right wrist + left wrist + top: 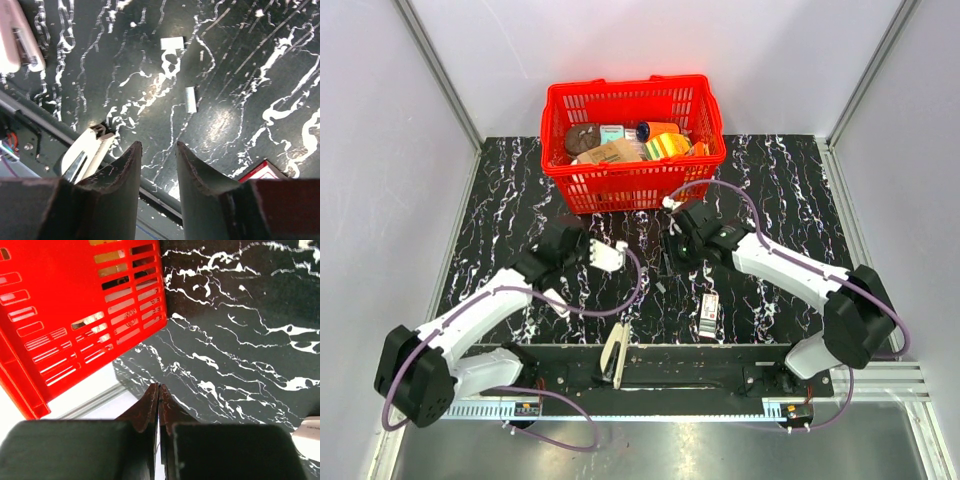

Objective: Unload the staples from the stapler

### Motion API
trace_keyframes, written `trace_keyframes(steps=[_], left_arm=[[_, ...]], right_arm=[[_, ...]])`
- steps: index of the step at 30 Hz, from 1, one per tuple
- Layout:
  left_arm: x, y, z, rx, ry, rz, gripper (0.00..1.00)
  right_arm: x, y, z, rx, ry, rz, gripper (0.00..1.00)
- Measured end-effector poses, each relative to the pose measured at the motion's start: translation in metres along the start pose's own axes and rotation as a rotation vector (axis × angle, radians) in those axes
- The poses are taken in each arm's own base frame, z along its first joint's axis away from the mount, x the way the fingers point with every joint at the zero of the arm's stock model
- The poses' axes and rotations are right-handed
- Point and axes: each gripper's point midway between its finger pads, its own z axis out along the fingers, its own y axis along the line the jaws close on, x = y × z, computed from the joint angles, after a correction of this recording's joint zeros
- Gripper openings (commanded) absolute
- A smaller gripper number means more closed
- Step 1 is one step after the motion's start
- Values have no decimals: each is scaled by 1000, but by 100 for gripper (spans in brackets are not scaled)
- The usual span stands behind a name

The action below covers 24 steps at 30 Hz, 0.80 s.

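Marbled table (225,60) holds the staples (190,99), distinct only from the right wrist.

Bright even overhead light, soft glare patches on the glossy black table (220,125), overexposed red basket (60,315)

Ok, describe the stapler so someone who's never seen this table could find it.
Start at the red basket at the back of the black marbled table and come straight toward the front edge. The stapler lies there at mid-edge: slim, off-white, hinged open in a V, unlike the squat red-and-white box to its right.
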Motion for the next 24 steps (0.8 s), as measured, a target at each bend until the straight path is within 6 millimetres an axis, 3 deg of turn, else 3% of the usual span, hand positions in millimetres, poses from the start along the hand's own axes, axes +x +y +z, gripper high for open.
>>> trace_keyframes(steps=[5, 11, 13, 15, 17, 24], left_arm=[[-11, 3, -3, 123, -22, -165, 15], [-31, -37, -11, 368, -77, -349, 17], [-34, -38, -9, 415, -86, -443, 17], [-29, -32, -7, 425, -82, -542, 17], [-22, -29, -6, 425, -77, -633, 18], [-2, -25, -9, 428, -67, -881, 19]], right_arm=[[12, -20, 8, 83, 24, 10, 41], [51, -23, -3, 45, 56, 59, 38], [65, -12, -5, 7, 70, 53, 42], [80, 7, -4, -41, 97, 29, 55], [96, 28, -1, -93, 130, 12, 59], [124, 79, 26, -138, 230, 24, 55]])
